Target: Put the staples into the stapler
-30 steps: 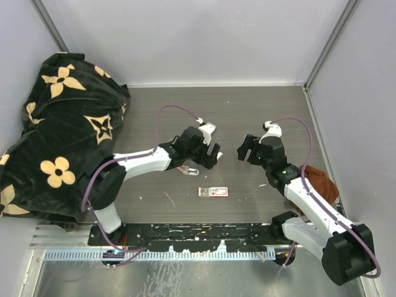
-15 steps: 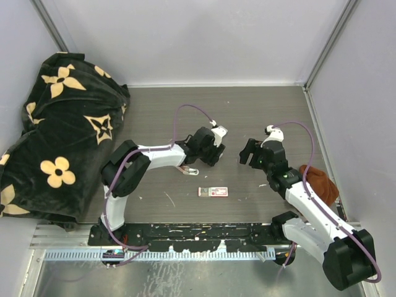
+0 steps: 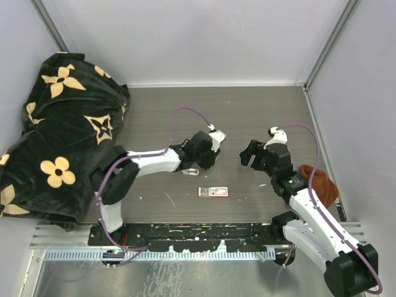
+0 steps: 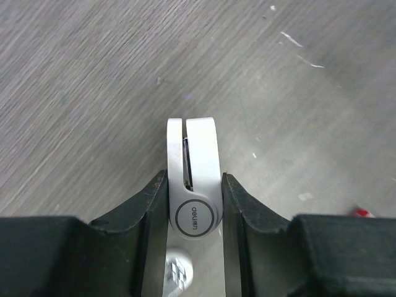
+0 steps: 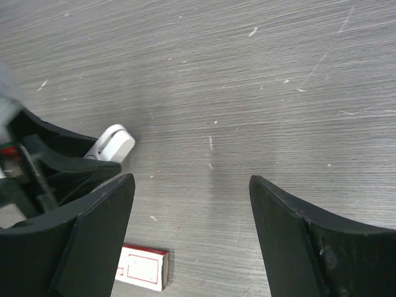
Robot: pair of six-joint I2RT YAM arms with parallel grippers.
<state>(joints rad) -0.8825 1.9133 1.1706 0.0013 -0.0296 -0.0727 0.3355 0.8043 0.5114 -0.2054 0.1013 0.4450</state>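
Note:
A small white stapler point(image 4: 197, 139) is just above the grey wood table, and my left gripper point(image 4: 193, 179) is shut on it, both fingers pressed against its sides at the round logo end. From above, the left gripper point(image 3: 203, 153) covers most of the stapler; its end shows in the right wrist view as the stapler point(image 5: 115, 142). The staples box point(image 3: 213, 192), red and white, lies flat nearer the arm bases, also seen as the staples box point(image 5: 143, 267) at the bottom of the right wrist view. My right gripper point(image 3: 250, 153) hovers open to the right, nothing between its fingers point(image 5: 99, 229).
A black blanket with cream flowers point(image 3: 59, 124) fills the left side. A rust-brown cloth point(image 3: 320, 180) lies by the right wall. Grey walls close in the table at the back and sides.
My left gripper has closed its fingers onto the stapler and shifted slightly. The right arm has drifted a little to the right, still open.

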